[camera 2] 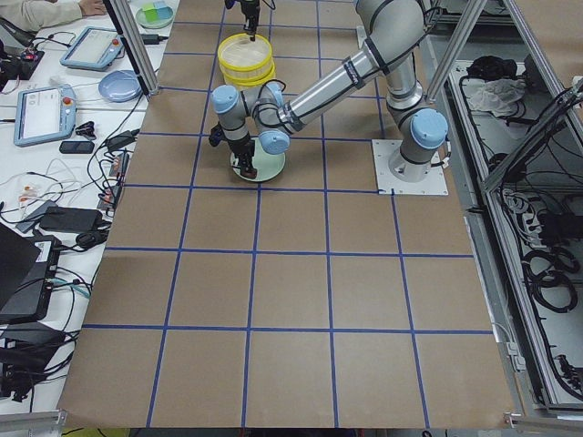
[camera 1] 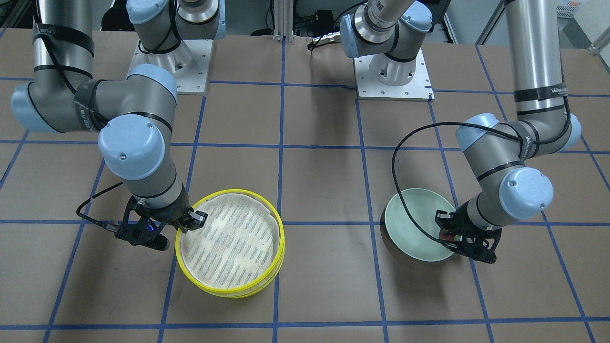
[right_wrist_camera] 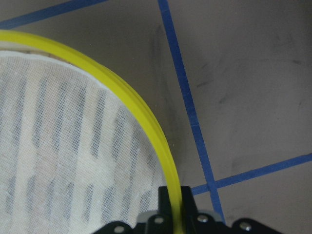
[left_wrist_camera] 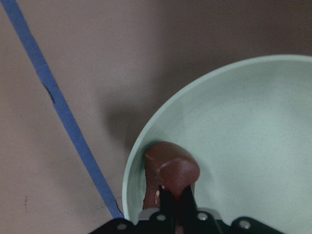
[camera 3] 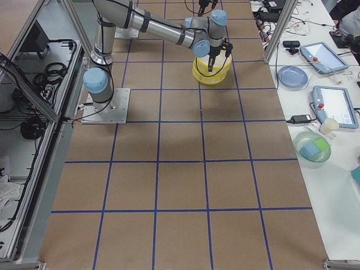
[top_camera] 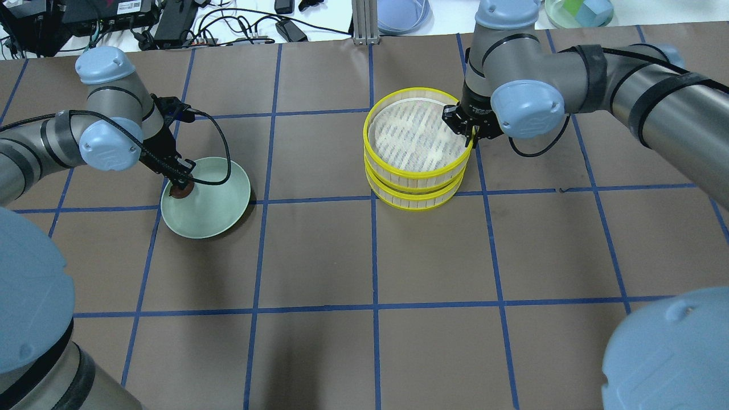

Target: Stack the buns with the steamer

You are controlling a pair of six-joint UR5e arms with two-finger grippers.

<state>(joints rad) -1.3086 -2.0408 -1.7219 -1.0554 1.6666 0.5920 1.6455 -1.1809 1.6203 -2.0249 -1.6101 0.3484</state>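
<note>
Two yellow-rimmed steamer trays are stacked; the upper tray (top_camera: 413, 134) (camera 1: 228, 238) shows an empty striped liner, and the lower tray (top_camera: 421, 196) peeks out beneath. My right gripper (top_camera: 470, 134) (right_wrist_camera: 174, 204) is shut on the upper tray's yellow rim (right_wrist_camera: 146, 122). The dark reddish-brown bun (left_wrist_camera: 170, 170) (top_camera: 181, 192) lies at the edge of the pale green plate (top_camera: 216, 199) (left_wrist_camera: 243, 136). My left gripper (top_camera: 181, 185) (left_wrist_camera: 176, 204) is closing on this bun. The cream-white bun is hidden.
Brown table with blue tape grid. The arm bases (camera 1: 171, 62) (camera 1: 393, 71) stand at the robot's side. The left wrist's black cable (camera 1: 405, 190) loops over the plate. Benches with tablets, cables and bowls (camera 3: 312, 146) line the far table edge.
</note>
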